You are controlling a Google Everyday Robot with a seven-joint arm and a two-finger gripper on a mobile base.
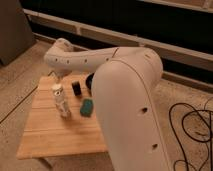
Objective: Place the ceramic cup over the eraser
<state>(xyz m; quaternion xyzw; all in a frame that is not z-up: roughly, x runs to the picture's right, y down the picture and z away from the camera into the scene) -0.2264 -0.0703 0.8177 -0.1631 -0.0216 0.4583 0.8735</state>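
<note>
Camera view is filled nearest by the robot's bulky white arm (pixel 127 115), which rises from the lower right and covers the right part of the wooden worktop (pixel 47 137). Black cables (pixel 192 125) loop on the speckled floor to the right of it.

On the worktop's near half the planks are bare. Farther in, a clear plastic bottle (pixel 61 100) stands upright towards the left. Just right of it, and apart from it, lies the green eraser (pixel 87 106), flat on the wood, with the arm's edge close on its right side.

Behind these two, nearer the far edge, the ceramic cup (pixel 76 88) stands upright on the worktop, free of any grip, between the bottle and a wider dark bowl (pixel 90 80). The bowl is half hidden by the arm. Cup and eraser are near each other but not touching.

The arm's slimmer link sweeps left above the far edge and bends down. The tool (pixel 56 75) hangs there over the far left corner, behind the bottle and left of the cup. Its jaws stand spread wide with nothing between them.

Beyond the worktop runs a dark wall with pale ledges (pixel 150 42).
</note>
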